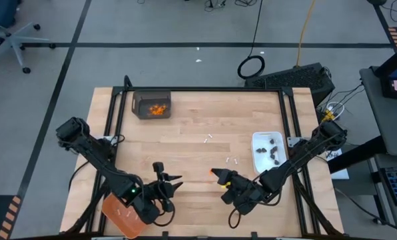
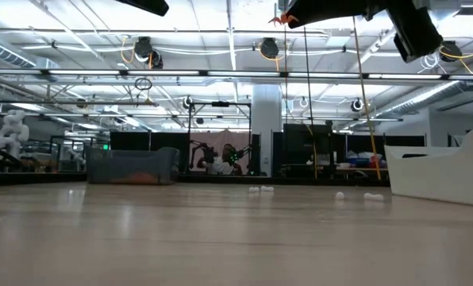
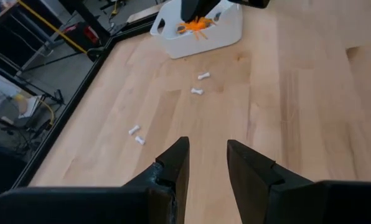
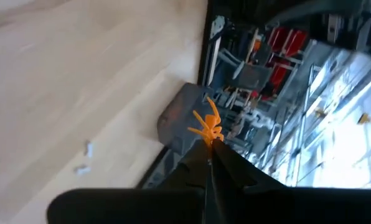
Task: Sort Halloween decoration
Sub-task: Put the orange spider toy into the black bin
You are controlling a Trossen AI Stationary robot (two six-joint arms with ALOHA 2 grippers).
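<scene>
The right gripper (image 1: pixel 216 174) hung above the table's (image 1: pixel 198 127) near middle, jaws closed on an orange spider piece (image 4: pixel 207 127). The left gripper (image 1: pixel 173 182) waited nearby, jaws narrowly apart. White sticks (image 1: pixel 232 160) lay beside the white dish (image 1: pixel 259 139). No writing was readable.

My low view cuts off the right gripper (image 2: pixel 288 17) at the top edge; the dark bin's (image 1: pixel 151 105) orange bits (image 1: pixel 158 110) blur into one mass; I can't count them.
</scene>
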